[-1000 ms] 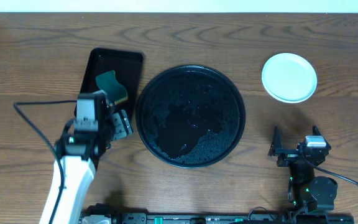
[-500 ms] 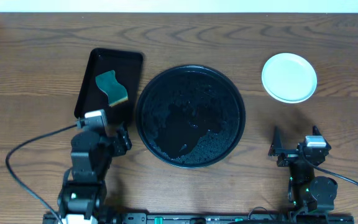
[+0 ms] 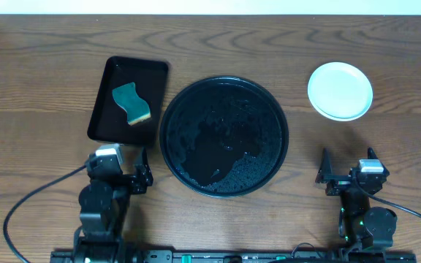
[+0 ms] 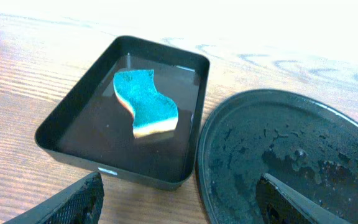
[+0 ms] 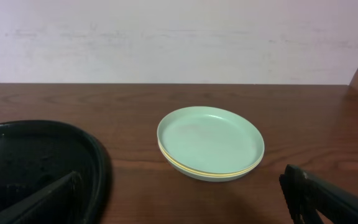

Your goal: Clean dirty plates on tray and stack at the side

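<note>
The plates (image 3: 340, 90) sit stacked on the table at the back right; in the right wrist view the stack (image 5: 211, 142) shows a mint plate on top and a yellow edge between mint ones. The large round black tray (image 3: 224, 135) lies at the middle, wet and without plates; it also shows in the left wrist view (image 4: 291, 162) and the right wrist view (image 5: 36, 158). My left gripper (image 3: 128, 179) is open and empty near the front left, in front of the rectangular tray. My right gripper (image 3: 349, 174) is open and empty at the front right, in front of the stack.
A smaller rectangular black tray (image 3: 107, 109) at the left holds a teal wavy sponge (image 3: 131, 103), also seen in the left wrist view (image 4: 145, 102). Cables run from both arms along the front edge.
My left arm has drawn back from over the rectangular tray to the front left of the table, leaving the sponge lying in that tray. The right arm has not moved.
</note>
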`<state>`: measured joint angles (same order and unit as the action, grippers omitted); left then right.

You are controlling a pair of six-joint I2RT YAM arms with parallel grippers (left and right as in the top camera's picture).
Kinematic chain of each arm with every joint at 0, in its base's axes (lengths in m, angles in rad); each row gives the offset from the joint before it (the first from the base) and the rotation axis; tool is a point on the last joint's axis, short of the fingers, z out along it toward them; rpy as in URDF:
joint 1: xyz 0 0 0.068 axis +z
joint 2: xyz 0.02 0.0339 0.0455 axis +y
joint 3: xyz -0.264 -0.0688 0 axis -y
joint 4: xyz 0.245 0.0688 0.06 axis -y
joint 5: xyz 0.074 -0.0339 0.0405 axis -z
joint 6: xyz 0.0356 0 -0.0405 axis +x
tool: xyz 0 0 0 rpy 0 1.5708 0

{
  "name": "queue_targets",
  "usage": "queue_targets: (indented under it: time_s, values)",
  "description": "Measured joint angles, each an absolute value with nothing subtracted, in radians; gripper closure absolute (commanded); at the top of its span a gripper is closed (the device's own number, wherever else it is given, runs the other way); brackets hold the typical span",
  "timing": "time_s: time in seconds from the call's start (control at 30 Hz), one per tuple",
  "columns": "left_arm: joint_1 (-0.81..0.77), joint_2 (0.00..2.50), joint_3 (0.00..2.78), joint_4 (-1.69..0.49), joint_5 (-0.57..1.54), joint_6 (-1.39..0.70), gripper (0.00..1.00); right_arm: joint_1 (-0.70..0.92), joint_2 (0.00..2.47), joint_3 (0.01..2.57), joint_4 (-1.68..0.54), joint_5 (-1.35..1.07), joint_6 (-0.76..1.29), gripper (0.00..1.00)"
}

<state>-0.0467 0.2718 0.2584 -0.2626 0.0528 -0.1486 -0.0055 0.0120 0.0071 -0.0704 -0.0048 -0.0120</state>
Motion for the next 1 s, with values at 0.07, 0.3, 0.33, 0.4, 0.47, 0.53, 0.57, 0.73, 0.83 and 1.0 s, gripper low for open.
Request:
queue_targets:
  time_s: [0.07,0.3,0.33,0.4,0.47,0.53,0.57,0.73,0.83,1.0]
  values:
    - [-0.047,0.229,0.237,-0.257,0.053,-0.149,0.21,-0.006,0.012,0.007,-0.070,-0.004,-0.012,0.01]
    - [-0.047,0.153,0.184,-0.137,0.052,-0.148,0.21,-0.006,0.012,0.007,-0.070,-0.004,-0.012,0.01]
    - [-0.047,0.146,0.174,-0.117,0.053,-0.148,0.21,-0.006,0.012,0.007,-0.070,-0.005,-0.012,0.01]
    - [-0.047,0.130,0.152,-0.082,0.052,-0.148,0.21,-0.006,0.012,0.007,-0.070,-0.005,-0.012,0.01]
    - [-0.047,0.115,0.134,-0.061,0.053,-0.148,0.21,-0.006,0.012,0.007,-0.070,-0.004,-0.012,0.01]
    - [-0.047,0.096,0.114,-0.044,0.053,-0.148,0.21,-0.006,0.012,0.007,-0.070,-0.005,-0.012,0.01]
    - [-0.047,0.086,0.104,-0.040,0.053,-0.148,0.21,-0.006,0.012,0.007,-0.070,-0.004,-0.012,0.01]
    - [-0.047,0.043,0.070,-0.009,0.053,-0.148,0.21,-0.006,0.012,0.007,-0.070,-0.004,-0.012,0.01]
    - [-0.047,0.018,0.051,0.021,0.053,-0.148,0.21,-0.006,0.012,0.007,-0.070,-0.004,-0.012,0.01]
    - [-0.047,0.011,0.009,0.110,0.052,-0.148,0.21,-0.006,0.012,0.007,-0.070,-0.004,-0.012,0.01]
